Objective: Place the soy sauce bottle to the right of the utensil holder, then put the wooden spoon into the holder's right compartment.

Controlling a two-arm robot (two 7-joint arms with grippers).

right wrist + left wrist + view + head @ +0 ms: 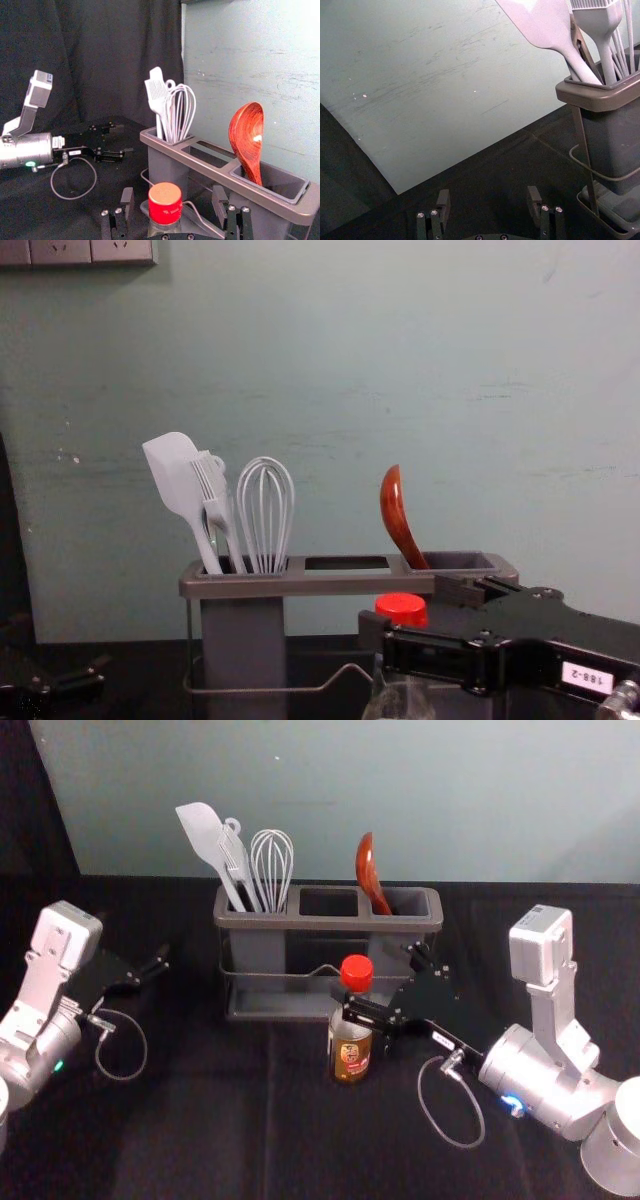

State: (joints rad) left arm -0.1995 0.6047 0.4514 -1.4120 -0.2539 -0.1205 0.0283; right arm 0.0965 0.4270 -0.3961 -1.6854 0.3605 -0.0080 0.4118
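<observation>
The reddish wooden spoon (368,870) already leans in the right compartment (410,902) of the gray plastic holder (325,922); the clear, red-capped bottle (352,1052) in front, straddled by the unclosed right tool (173,196), still needs placing rightward. The left tool (488,196) idles open, leftward.

The desk (200,1140) was dark and cloth-like, with faint creases. On it stood the grey utensil holder (300,923), and the soy sauce bottle (352,1060) stood upright just in front of that.
</observation>
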